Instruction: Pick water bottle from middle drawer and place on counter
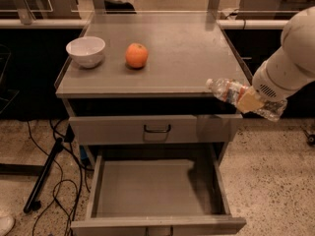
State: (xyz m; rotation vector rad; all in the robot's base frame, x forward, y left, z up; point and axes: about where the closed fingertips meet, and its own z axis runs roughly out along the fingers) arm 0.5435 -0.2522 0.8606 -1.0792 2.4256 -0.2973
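Gripper is holding bottle sideways, jaws clamped on it, beside front-right corner of counter, clear of open drawer, likely staging for placement.

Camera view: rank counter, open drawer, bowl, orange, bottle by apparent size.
1. Counter and drawer: about alike, and the drawer is nearer, so no call.
2. Bottle, held by the hand off the counter's front right corner; nearer the camera, partly covered.
3. Bowl.
4. Orange.
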